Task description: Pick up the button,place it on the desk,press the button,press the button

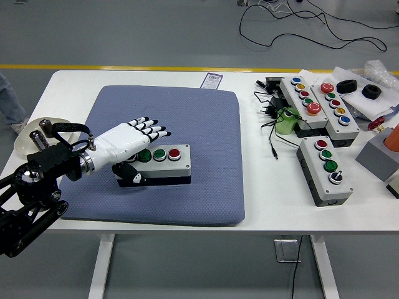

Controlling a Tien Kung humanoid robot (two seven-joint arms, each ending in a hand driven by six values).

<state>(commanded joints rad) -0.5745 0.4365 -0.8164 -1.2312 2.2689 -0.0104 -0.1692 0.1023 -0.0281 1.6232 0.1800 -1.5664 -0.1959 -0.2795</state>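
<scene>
Button box [161,164], four buttons, one robot hand [132,140]

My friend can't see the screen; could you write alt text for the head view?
A white robot hand with spread fingers hovers over a grey button box with four buttons, including two green and one red, sitting on a blue mat on a white table. More button boxes and cables lie at right.

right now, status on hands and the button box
Left hand open, fingers spread above button box. Box flat on blue mat. Right hand not in view. Left hand partly blocking the leftmost button.
</scene>
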